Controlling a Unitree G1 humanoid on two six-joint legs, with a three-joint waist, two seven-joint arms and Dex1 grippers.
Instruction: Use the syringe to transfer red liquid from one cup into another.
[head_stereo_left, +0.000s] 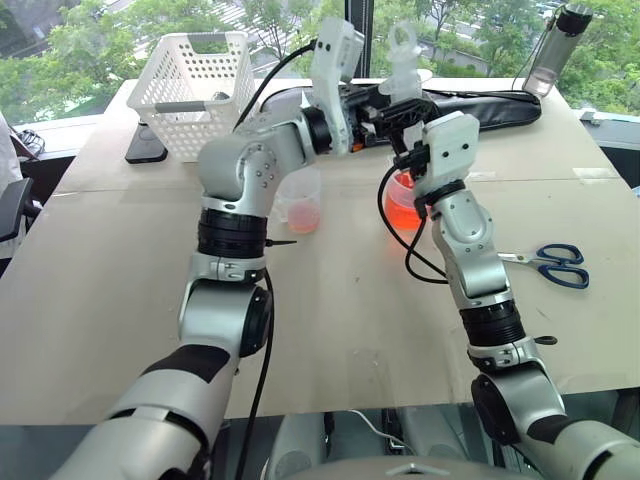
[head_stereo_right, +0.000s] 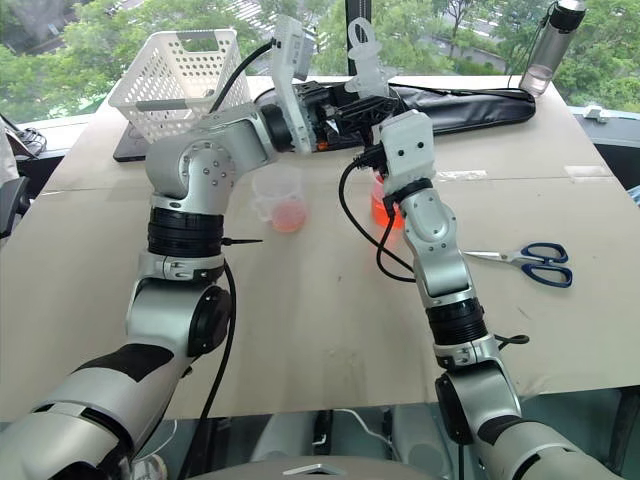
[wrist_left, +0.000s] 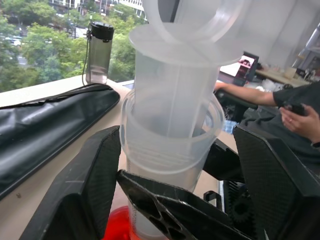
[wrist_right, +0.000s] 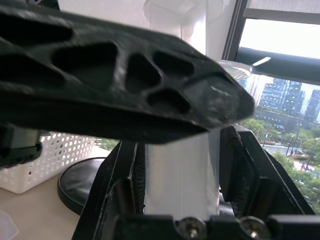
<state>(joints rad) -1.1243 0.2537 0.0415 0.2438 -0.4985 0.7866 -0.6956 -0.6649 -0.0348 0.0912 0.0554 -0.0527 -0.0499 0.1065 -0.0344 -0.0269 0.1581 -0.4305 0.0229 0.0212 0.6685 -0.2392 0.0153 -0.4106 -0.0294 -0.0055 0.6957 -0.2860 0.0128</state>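
The syringe, clear with a ring-topped plunger, stands upright above a beaker of bright red liquid. My right gripper is shut on its barrel, low down. My left gripper reaches in from the left at the barrel's upper rim. Its fingers stand open on either side, the far one a little apart from the plastic. A second clear beaker holds a shallow layer of pale red liquid and stands on the table to the left, partly behind my left arm.
A white basket sits at the back left with a dark phone beside it. A long black bag and a bottle lie along the far edge. Blue scissors rest at the right. A seated person is beyond the table.
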